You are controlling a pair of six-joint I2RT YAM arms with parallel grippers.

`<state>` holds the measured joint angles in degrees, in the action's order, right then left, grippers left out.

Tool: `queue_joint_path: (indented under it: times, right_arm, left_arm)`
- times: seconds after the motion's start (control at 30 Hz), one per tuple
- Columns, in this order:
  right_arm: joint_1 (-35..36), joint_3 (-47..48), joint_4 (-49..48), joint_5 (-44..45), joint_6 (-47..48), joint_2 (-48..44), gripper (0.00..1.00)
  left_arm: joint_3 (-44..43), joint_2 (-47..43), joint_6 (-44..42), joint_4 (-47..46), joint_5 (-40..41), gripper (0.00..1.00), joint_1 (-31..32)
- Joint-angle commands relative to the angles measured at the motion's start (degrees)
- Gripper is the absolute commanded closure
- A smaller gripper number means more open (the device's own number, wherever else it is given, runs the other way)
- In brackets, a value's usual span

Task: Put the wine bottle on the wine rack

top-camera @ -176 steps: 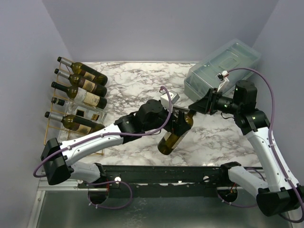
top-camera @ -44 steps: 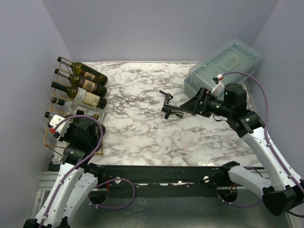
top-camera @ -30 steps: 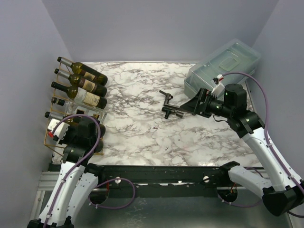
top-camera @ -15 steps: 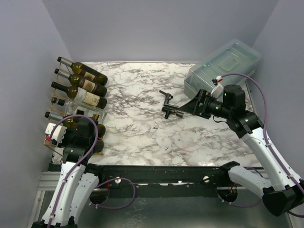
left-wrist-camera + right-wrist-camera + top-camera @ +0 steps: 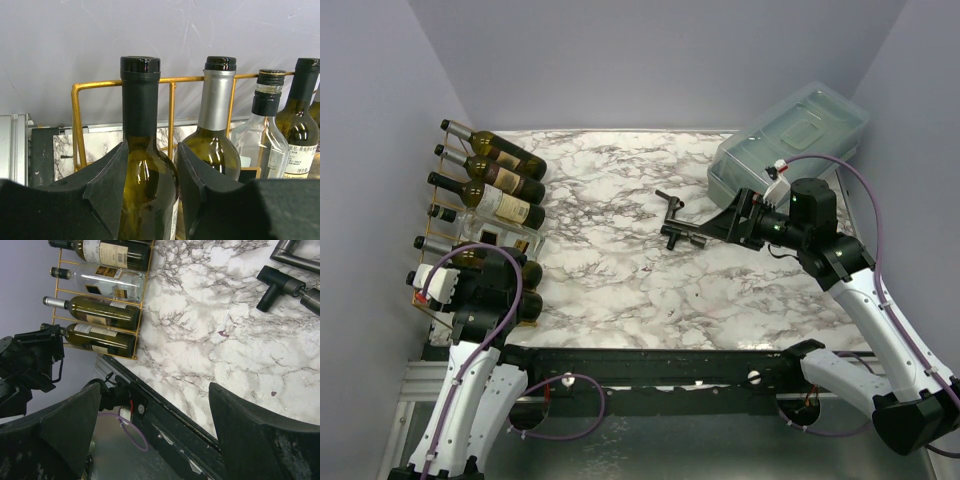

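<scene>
Wine bottle (image 5: 140, 100) released from left gripper (image 5: 150, 159)

Grey translucent lidded box (image 5: 790, 140) sits in the far right corner of the white marble counter (image 5: 620, 180), askew to the edges, lid on. Spare bottles lie side by side along the left edge, necks toward the left wall: three dark labelled bottles (image 5: 498, 175) at the far end, then a clear glass bottle (image 5: 492, 232), then a green bottle with silver foil (image 5: 100, 312). Black rail (image 5: 660, 365) runs along the near edge.
</scene>
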<state>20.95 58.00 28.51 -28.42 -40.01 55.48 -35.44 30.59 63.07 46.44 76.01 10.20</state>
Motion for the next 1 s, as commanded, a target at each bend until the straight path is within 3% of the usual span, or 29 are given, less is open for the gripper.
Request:
queue_joint_path:
  times: [0.0,0.17,0.37,0.6,0.83,0.97]
  right_arm:
    - [0.1,0.9,0.6,-1.3,1.4,-1.0,0.08]
    - [0.1,2.2,1.5,-0.9,2.0,-0.9,0.08]
    - [0.2,6.5,4.7,2.1,5.2,-0.9,0.08]
    - [0.1,14.2,9.3,8.1,9.5,-1.2,0.06]
    - [0.1,21.2,12.2,17.8,12.1,-5.6,0.02]
    - [0.1,24.3,14.5,25.1,14.6,-9.0,0.00]
  left_arm:
    - [-0.1,-0.3,0.6,0.5,-0.8,0.55,-0.3]
    - [-3.2,0.1,-2.0,0.5,-2.7,0.49,-0.3]
    - [-10.9,-1.8,-8.4,0.5,-7.6,0.26,-0.3]
    - [-18.0,-5.8,-14.4,-1.2,-17.3,0.14,-0.3]
    - [-24.8,-1.5,-33.1,-13.8,-40.3,0.13,-0.3]
    - [-29.9,2.9,-38.4,-17.1,-54.7,0.13,-0.3]
